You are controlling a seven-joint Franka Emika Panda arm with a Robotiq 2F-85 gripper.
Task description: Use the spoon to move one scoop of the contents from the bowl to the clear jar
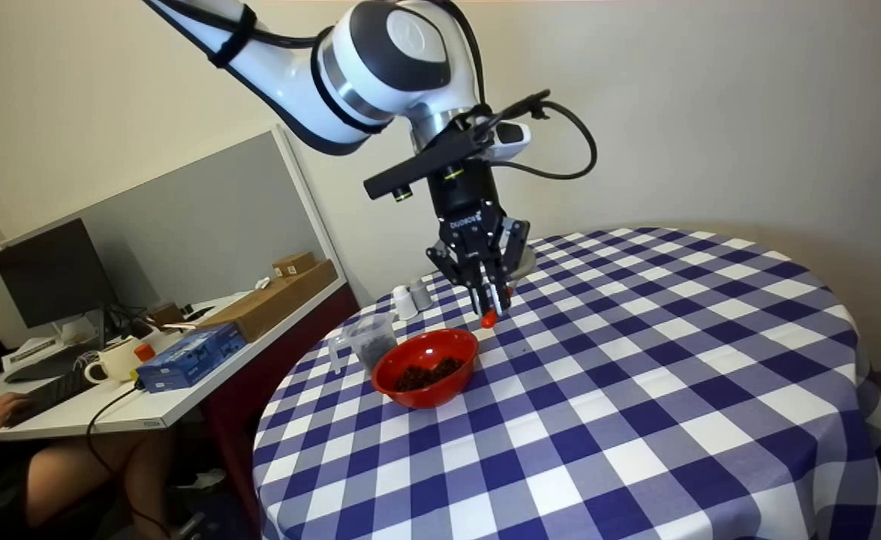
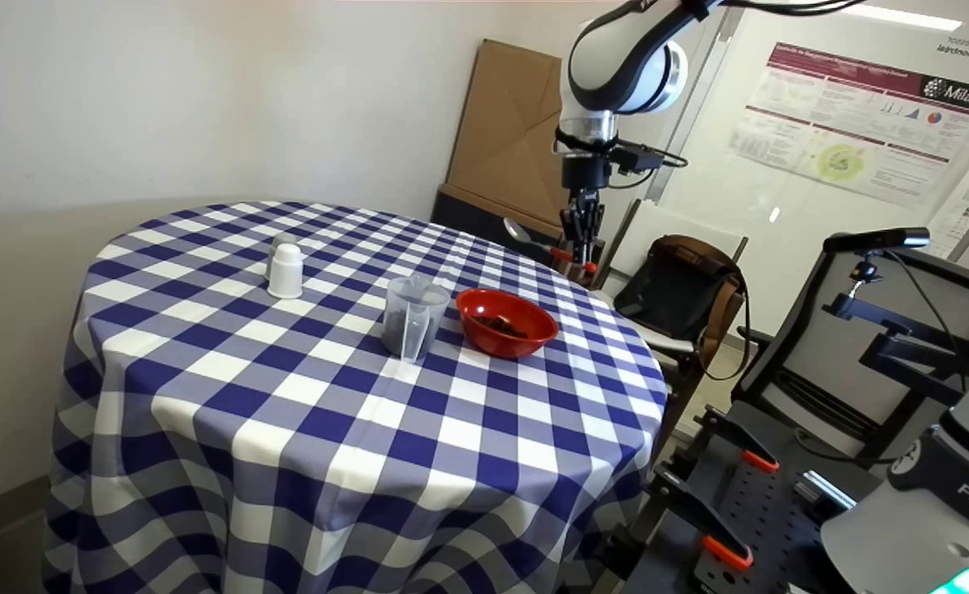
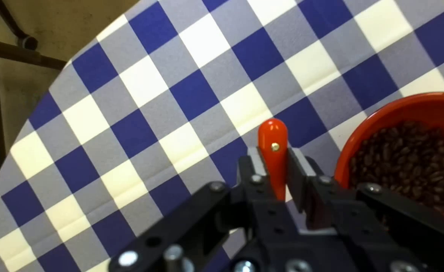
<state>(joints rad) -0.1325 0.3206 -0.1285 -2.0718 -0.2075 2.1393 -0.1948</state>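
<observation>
My gripper (image 3: 274, 160) is shut on the red-orange handle of the spoon (image 3: 273, 138) and holds it above the table, beside the bowl. In both exterior views the gripper (image 1: 491, 300) (image 2: 585, 254) is raised. The spoon's silvery scoop (image 2: 517, 230) points away from the bowl; whether it carries anything is too small to tell. The red bowl (image 1: 440, 394) (image 2: 508, 345) (image 3: 342, 166) stands on the table, partly cut off in the wrist view. It holds dark brown bean-like contents (image 3: 407, 162) (image 1: 429, 373). The clear jar (image 2: 414, 318) (image 1: 371, 341), with dark stuff inside, stands close beside the bowl.
A round table with a blue-and-white checked cloth (image 1: 620, 405) carries everything. White and grey shakers (image 1: 404, 302) (image 2: 285, 272) stand beyond the jar. A desk with a blue box (image 1: 191, 358) and a seated person is beside the table. A chair with a bag (image 2: 670, 289) stands at the table's edge.
</observation>
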